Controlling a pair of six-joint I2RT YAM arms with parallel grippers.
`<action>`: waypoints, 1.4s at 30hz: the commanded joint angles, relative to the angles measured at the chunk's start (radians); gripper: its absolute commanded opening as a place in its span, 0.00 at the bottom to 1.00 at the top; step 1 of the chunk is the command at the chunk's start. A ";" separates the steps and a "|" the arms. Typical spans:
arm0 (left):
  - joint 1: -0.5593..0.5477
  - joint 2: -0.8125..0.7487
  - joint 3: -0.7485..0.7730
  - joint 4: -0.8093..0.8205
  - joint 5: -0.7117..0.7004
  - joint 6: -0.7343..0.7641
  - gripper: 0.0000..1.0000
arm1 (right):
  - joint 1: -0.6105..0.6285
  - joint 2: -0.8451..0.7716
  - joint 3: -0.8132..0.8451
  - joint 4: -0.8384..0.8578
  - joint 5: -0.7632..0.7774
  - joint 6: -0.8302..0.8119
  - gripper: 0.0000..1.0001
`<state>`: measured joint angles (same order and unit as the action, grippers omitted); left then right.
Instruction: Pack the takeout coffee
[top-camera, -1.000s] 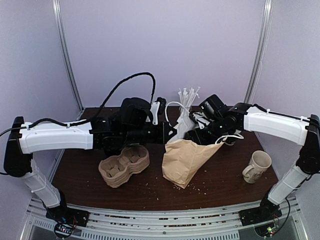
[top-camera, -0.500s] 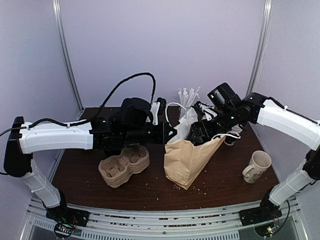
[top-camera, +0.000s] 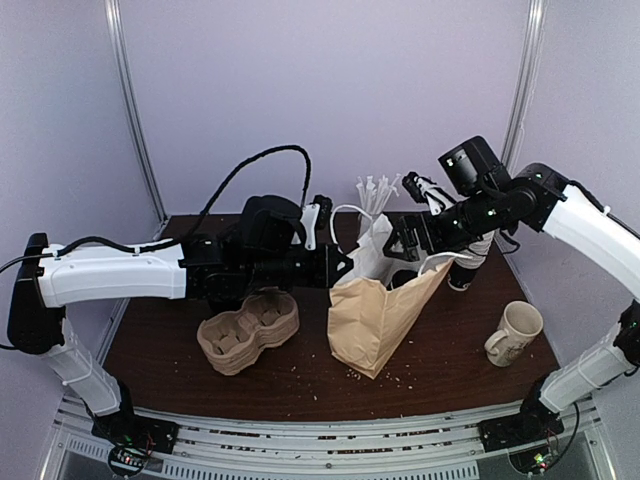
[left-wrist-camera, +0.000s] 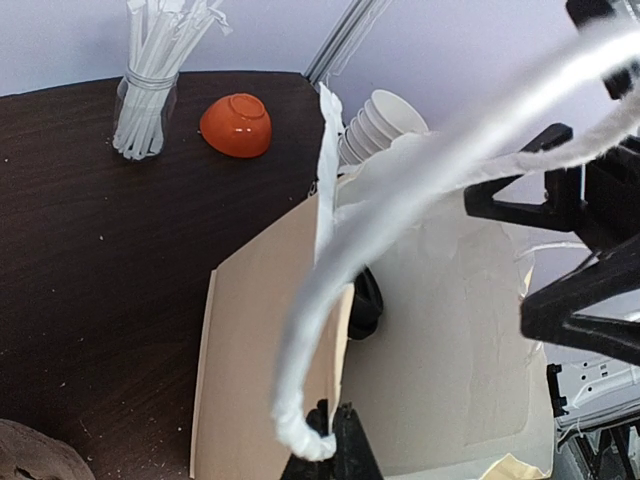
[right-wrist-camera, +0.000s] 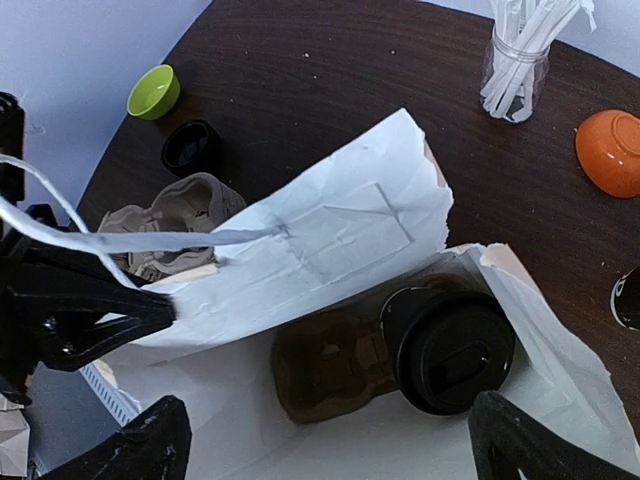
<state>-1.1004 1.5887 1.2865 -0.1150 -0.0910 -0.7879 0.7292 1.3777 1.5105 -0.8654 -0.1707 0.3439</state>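
Coffee bagged, and the bag is held by its rim.
I see the takeout coffee (right-wrist-camera: 447, 350) standing lid-up deep inside the paper bag (top-camera: 375, 310), next to what looks like a brown pulp insert (right-wrist-camera: 330, 365). My left gripper (left-wrist-camera: 322, 450) is pinched tight on the bag's paper rim, propping the mouth open. My right gripper (right-wrist-camera: 325, 408) hovers above the opening, spread wide and empty. My worry is that if the paper rim slips or tears, the leaning bag sags and the cup could tip.
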 joint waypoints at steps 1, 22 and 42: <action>-0.001 0.000 -0.004 -0.044 -0.006 0.018 0.00 | 0.003 -0.036 0.066 -0.058 0.013 0.001 1.00; -0.003 -0.123 -0.036 0.039 0.145 0.401 0.00 | 0.002 -0.352 -0.175 0.205 0.320 -0.010 1.00; -0.072 -0.170 -0.092 0.022 0.179 0.738 0.00 | 0.003 -0.543 -0.437 0.468 0.394 0.033 1.00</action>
<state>-1.1580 1.4399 1.2152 -0.1307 0.0906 -0.1219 0.7292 0.8646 1.1133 -0.4778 0.1719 0.3664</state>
